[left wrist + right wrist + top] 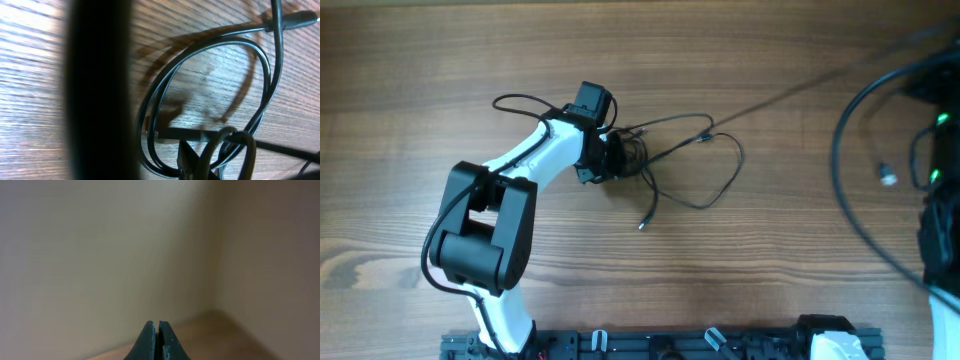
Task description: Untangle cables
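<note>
Thin, dark, plug-tipped cables (642,150) lay knotted mid-way across the brown wood-grain worktop (770,280), with one loop trailing right and the longest strand running up-right. The left claw (618,162) sat at the knot, grip indeterminable. The right claw (158,326) was fully closed on a thin cable.

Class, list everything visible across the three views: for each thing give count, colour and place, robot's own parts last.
table: one, brown wood, under everything overhead.
cables: a few, count unclear, thin dark, knotted mid-table, loops spreading right.
plug ends: at least three, pale tips, one below the knot, others to the right.
wall: one, beige, right wrist view.
rail: one, black, bottom edge overhead.
thick cables: count unclear, black, curving near the right edge.
left arm: one, white and black, reaching to the knot.
right arm: one, dark, right edge overhead.
left tool: one, black, at the knot; grip unclear.
right tool: one, dark, fingers together, holding a cable.
</note>
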{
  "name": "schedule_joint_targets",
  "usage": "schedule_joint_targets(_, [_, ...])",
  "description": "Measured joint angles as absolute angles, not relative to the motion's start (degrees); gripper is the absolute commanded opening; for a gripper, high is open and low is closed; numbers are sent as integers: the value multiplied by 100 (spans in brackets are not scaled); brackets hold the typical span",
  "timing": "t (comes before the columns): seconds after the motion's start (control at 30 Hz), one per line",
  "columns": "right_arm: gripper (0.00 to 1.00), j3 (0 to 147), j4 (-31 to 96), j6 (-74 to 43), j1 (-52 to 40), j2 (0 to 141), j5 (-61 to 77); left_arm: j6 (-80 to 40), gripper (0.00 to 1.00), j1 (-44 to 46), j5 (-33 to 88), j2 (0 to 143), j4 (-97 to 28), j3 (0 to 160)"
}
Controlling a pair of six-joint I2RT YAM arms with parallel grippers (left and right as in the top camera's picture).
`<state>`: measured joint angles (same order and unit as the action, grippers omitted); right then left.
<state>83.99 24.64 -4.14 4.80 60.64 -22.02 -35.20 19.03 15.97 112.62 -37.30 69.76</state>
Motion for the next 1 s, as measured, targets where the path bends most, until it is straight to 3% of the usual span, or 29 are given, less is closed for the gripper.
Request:
schedule_joint_targets(0.33, [4, 8394, 1256, 932, 3671, 8169, -3518, -3520, 33, 1747, 1656, 11273, -3922, 7008])
schedule_joint_targets(0.43, [4, 8394, 1280, 1138, 4324, 8735, -3358, -3520, 33, 1745, 1658, 11273, -3929, 7019])
schedule_joint_targets(0.53, [6, 8394, 1153, 1474, 4707, 9378, -3210, -3520, 26, 1745, 1638, 11273, -3964, 7026])
schedule_joint_targets(0.6, [21, 8401, 1197, 1514, 4816, 9664, -3087, -3522, 22, 1739, 1608, 11273, -3986, 7026])
schedule_joint_targets(0.63, [49, 8403, 1404, 1358, 4856, 9745, -2871, -3529, 20, 1728, 1586, 11273, -3994, 7024])
schedule_joint_targets(0.67, [86, 8414, 1653, 1208, 4890, 9797, -2536, -3542, 20, 1715, 1570, 11273, -3990, 7024])
schedule_joint_targets(0.7, [100, 8416, 1911, 1022, 4923, 9859, -2073, -3562, 19, 1702, 1553, 11273, -3966, 7019])
schedule_joint_targets(1.0, [100, 8427, 3835, -1391, 4672, 10200, 565, -3610, 24, 1686, 1549, 11273, -3898, 7013])
